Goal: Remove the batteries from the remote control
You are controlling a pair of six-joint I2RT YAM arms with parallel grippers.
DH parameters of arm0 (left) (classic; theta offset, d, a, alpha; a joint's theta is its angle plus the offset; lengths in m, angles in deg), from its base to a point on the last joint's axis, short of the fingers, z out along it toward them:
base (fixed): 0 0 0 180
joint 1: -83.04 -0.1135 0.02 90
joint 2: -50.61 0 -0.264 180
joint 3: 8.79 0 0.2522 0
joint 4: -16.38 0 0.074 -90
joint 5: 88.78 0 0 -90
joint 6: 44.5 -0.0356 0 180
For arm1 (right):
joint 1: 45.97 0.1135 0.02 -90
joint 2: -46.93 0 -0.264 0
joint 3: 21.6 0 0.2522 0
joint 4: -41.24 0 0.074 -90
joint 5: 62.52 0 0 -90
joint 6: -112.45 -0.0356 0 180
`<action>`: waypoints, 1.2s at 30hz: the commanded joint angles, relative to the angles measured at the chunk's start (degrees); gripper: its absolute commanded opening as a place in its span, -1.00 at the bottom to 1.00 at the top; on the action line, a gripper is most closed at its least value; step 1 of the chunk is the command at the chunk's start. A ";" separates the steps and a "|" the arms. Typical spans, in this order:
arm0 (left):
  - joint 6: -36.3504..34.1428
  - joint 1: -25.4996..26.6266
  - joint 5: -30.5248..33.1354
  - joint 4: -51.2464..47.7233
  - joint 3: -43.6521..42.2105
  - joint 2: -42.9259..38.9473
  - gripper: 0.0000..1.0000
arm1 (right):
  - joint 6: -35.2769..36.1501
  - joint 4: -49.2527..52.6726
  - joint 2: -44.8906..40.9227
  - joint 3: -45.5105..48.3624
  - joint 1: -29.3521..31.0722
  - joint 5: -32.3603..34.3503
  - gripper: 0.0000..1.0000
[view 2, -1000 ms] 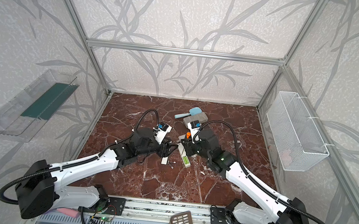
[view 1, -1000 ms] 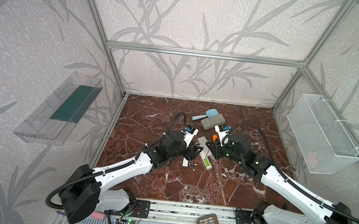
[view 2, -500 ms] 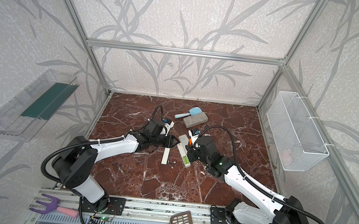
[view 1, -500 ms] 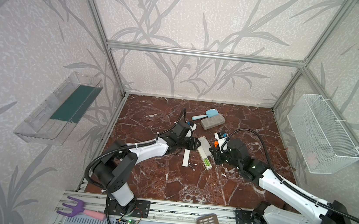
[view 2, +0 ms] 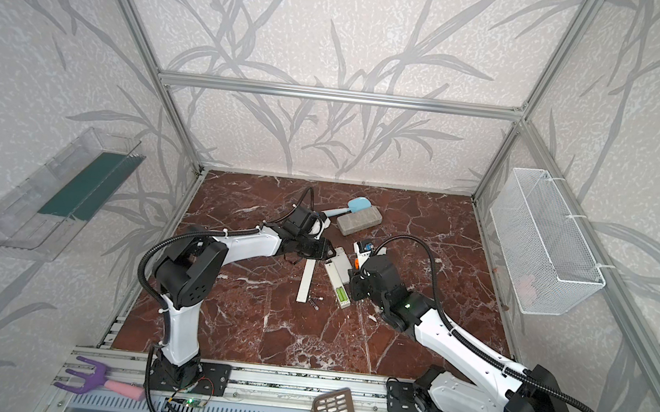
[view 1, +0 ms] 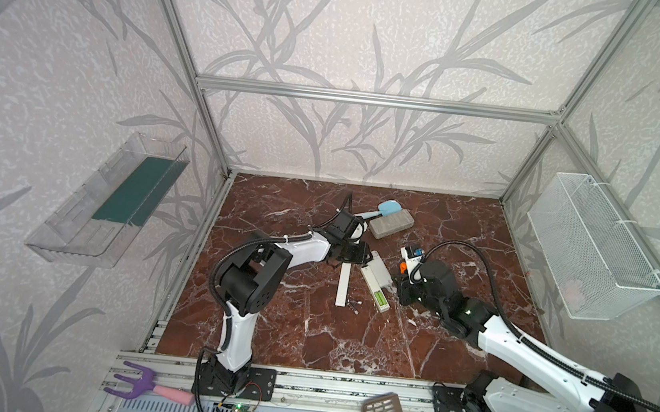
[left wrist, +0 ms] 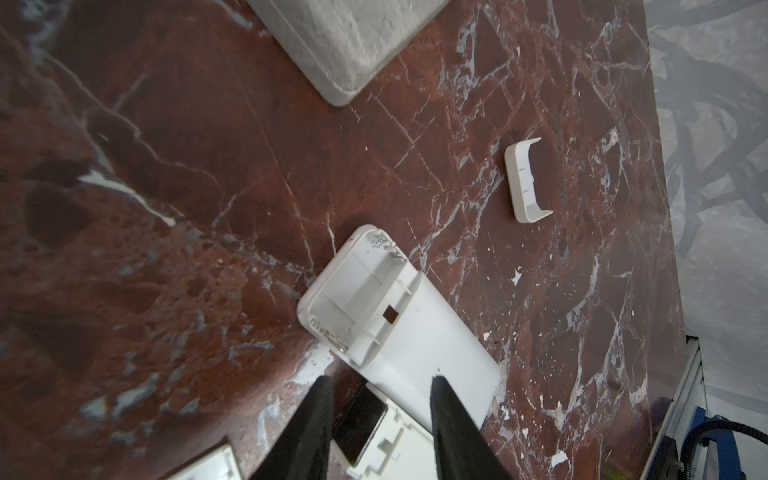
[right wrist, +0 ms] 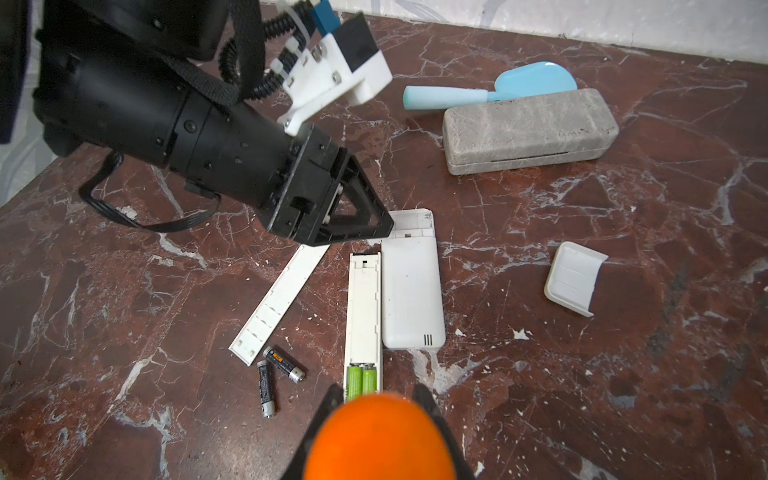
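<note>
Right gripper (right wrist: 376,390) clamps an orange screwdriver (right wrist: 376,440), likely to pry out two green batteries (right wrist: 361,379) seated in the slim remote (right wrist: 365,303) — two dark batteries (right wrist: 284,364) lie loose beside it; beyond, the left gripper (left wrist: 379,382), jaws apart and empty, looks set to steady it.

Robot lab test cell, not a home. Boxed in by a bare aluminium-profile frame (view 1: 373,98) with grey leaf-print wallpaper panels (view 1: 338,28) as walls. Red-brown marble-look table (view 1: 306,338) as floor of the cell. Two white-and-black robot arms, left (view 1: 240,331) and right (view 1: 534,358), bolted to a slotted metal rail (view 1: 342,388) at the near edge, with loose cabling and an exposed small circuit board (view 1: 238,406). Clear plastic wall tray (view 1: 107,200) on the left, white wire-mesh basket (view 1: 591,247) on the right.
</note>
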State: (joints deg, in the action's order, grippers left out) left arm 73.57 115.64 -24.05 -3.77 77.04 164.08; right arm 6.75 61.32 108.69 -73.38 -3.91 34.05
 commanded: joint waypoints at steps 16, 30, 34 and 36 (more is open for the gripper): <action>6.78 6.53 -1.55 1.53 -12.75 -9.35 -0.25 | -4.40 7.85 -4.63 0.06 -0.01 -0.33 -1.00; 8.30 11.78 7.90 0.02 -19.98 -20.06 -0.17 | -8.57 7.39 -0.85 6.23 0.06 6.50 -1.00; 6.78 11.50 9.22 -1.25 -19.78 -22.36 -0.16 | -10.13 3.93 0.84 8.88 0.06 8.85 -1.00; 6.56 11.26 9.35 -1.17 -19.91 -22.92 -0.15 | -11.00 1.53 1.71 9.83 -0.01 9.99 -1.00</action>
State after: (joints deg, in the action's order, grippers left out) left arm 81.48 127.12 -17.15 -3.23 57.04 142.48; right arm -2.17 66.61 109.43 -64.71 -3.93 40.52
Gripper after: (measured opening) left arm 0.422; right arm 0.267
